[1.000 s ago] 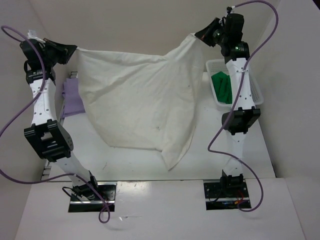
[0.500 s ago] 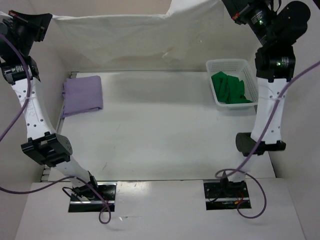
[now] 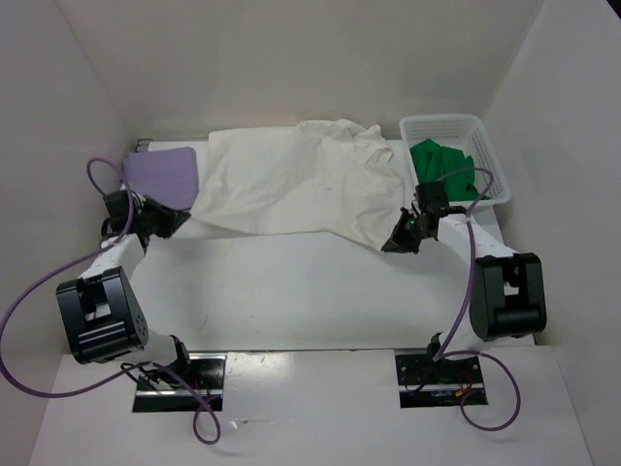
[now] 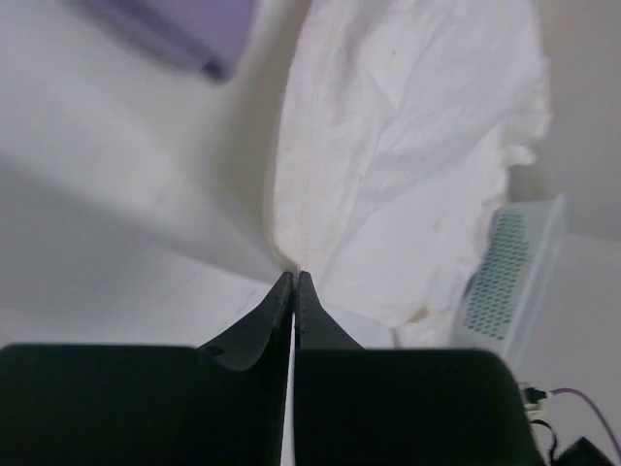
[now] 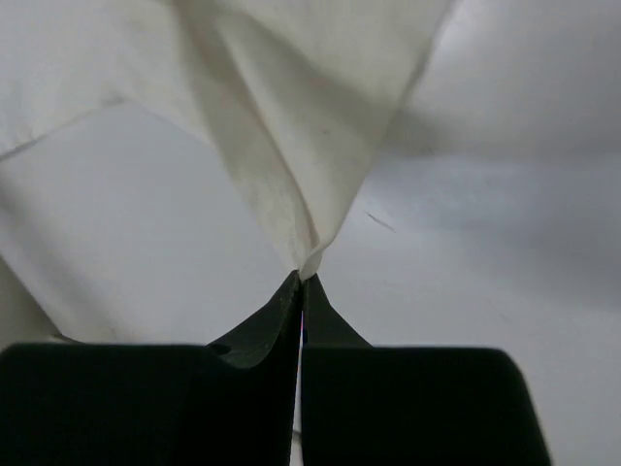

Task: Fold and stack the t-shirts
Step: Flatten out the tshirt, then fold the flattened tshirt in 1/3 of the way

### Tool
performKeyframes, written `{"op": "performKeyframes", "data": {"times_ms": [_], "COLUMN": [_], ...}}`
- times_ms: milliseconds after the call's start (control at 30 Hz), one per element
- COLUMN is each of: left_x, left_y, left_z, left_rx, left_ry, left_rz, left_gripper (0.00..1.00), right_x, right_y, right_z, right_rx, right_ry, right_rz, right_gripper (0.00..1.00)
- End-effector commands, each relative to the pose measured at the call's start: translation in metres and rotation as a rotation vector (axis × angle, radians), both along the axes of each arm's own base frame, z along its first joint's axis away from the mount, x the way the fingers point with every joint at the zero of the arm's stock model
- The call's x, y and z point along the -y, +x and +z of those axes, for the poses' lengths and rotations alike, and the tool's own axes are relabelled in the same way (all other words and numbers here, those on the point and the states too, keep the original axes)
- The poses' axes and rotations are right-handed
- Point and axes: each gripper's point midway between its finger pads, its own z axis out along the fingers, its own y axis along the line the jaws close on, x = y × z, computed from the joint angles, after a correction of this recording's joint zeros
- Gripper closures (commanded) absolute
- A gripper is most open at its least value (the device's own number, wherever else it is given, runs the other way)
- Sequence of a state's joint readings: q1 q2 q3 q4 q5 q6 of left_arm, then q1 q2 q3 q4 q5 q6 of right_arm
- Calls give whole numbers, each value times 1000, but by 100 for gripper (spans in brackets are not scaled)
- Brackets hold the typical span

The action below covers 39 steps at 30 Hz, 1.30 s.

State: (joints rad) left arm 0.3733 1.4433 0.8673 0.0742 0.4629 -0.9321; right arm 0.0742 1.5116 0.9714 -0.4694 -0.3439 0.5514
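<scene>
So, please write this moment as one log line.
left pincer: shut on cream shirt | right pincer: same | cream shirt: lying on table

A second ago the cream white soft cloth t-shirt point(image 3: 291, 180) hung spread in the air between the raised arms. Now it lies rumpled across the far part of the white table point(image 3: 291, 291), its left edge meeting the folded lavender purple t-shirt point(image 3: 160, 175). The left gripper point(image 3: 182, 222) and right gripper point(image 3: 396, 242) have come down low over the table, each pinching a near corner.

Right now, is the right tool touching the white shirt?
Touching. The right wrist view shows the right tool shut on a corner of the white shirt.
</scene>
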Motion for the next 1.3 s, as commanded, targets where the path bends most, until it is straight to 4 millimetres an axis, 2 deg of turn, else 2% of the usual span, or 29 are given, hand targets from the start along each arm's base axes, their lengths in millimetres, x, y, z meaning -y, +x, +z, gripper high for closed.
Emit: {"op": "performKeyframes", "data": {"times_ms": [0,33,67,133,167,233,267,300,367,433,467,500,567,600,667,733,867,900,967,1000,1033,1133,1167,1200,1233,1267], "left_x": [-9,-5,-6,-7,-5,-4,-6,-5,-8,-2,-1,2,4,6,7,12,12,9,1,4,-3,-4,-4,-7,-5,-6], "left_y": [-27,-41,-49,-66,-71,-88,-94,-106,-116,-122,-127,-127,-133,-137,-140,-147,-143,-140,-124,-117,-110,-91,-83,-81,-76,-74], "left_z": [-15,-35,-37,-48,-46,-55,-55,-63,-58,-56,-59,-55,-54,-54,-49,-53,-49,-52,-44,-39,-34,-24,-16,-16,-11,-15], "left_rx": [-3,-55,-59,-118,-115,-175,-187,-234,-244,-256,-281,-280,-306,-319,-331,-364,-347,-350,-304,-285,-266,-239,-214,-221,-201,-216], "left_ry": [145,141,150,149,151,139,143,129,143,121,87,68,38,32,26,4,1,7,28,29,51,65,77,73,82,76], "left_rz": [4,4,8,26,27,47,50,61,79,73,82,78,85,84,83,73,64,71,75,67,81,70,60,74,67,65], "left_gripper": [100,100,100,100,100,100,100,100,100,100,100,100,100,100,100,100,100,100,100,100,100,100,100,100,100,100], "right_x": [13,18,19,22,22,21,20,18,19,22,23,21,11,13,21,26,37,39,48,50,59,74,74,81,78,74], "right_y": [-7,-14,-28,-38,-47,-58,-69,-77,-96,-105,-123,-131,-137,-142,-145,-151,-148,-137,-119,-100,-88,-47,-43,-41,-41,-41], "right_z": [23,19,17,18,17,19,20,19,19,34,32,33,41,54,61,70,74,70,68,69,61,73,71,66,64,62], "right_rx": [89,66,28,-8,-40,-71,-103,-121,-154,-116,-174,-184,-159,-119,-111,-105,-78,-83,-48,5,-26,43,46,36,27,22], "right_ry": [-50,-60,-62,-60,-61,-51,-43,-36,-38,-48,-63,-74,-67,-64,-101,-126,-181,-194,-250,-265,-282,-266,-248,-242,-225,-213], "right_rz": [-4,-19,-18,-34,-33,-35,-29,-25,-24,-41,-35,-23,-16,-30,-51,-66,-101,-107,-134,-142,-168,-188,-167,-180,-169,-147], "right_gripper": [100,100,100,100,100,100,100,100,100,100,100,100,100,100,100,100,100,100,100,100,100,100,100,100,100,100]}}
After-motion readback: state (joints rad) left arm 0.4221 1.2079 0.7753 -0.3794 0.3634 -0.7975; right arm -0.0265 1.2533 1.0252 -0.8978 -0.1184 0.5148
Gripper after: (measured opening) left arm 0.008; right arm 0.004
